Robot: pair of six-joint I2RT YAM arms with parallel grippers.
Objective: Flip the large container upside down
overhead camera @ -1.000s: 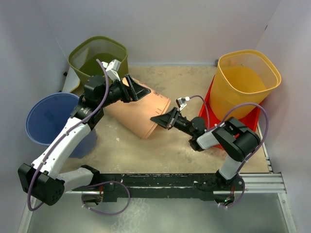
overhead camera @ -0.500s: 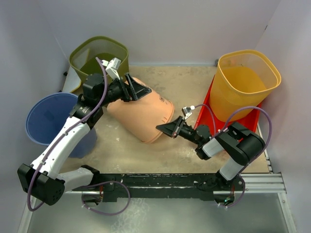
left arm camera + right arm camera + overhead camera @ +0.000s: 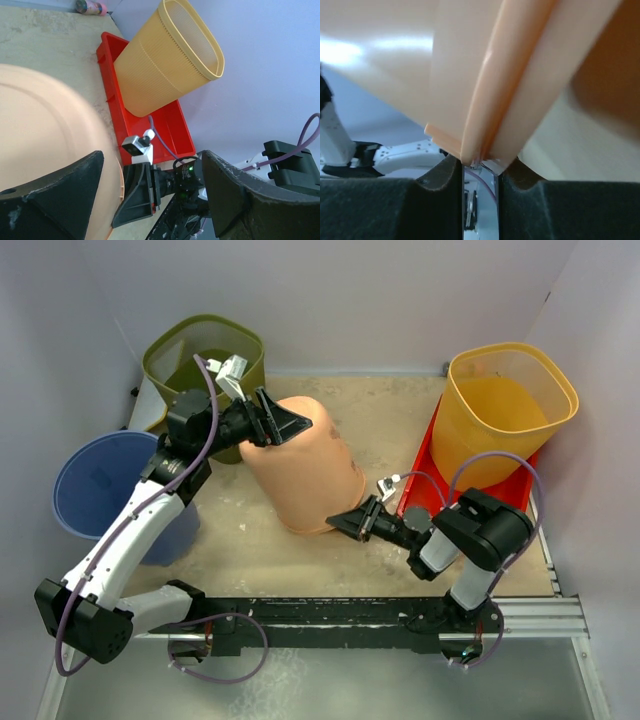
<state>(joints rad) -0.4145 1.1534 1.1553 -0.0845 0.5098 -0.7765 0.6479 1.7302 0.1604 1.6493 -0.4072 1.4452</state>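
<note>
At tabletop [image 3: 385, 420] centre, peach container [image 3: 300, 470] standing nearly inverted, base tilting up-left. Right claw [image 3: 342, 522] straddling partly hidden rim, grip unclear. Left claw [image 3: 283, 424] gaping wide against base.

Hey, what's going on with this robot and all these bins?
Both arms are on the peach bin, which leans mouth-down on the table, not yet flat. The left hand, open, rests against its raised base; the right hand has the lower rim between its fingers. The yellow bin, green bin and blue bin stand untouched around them.
</note>
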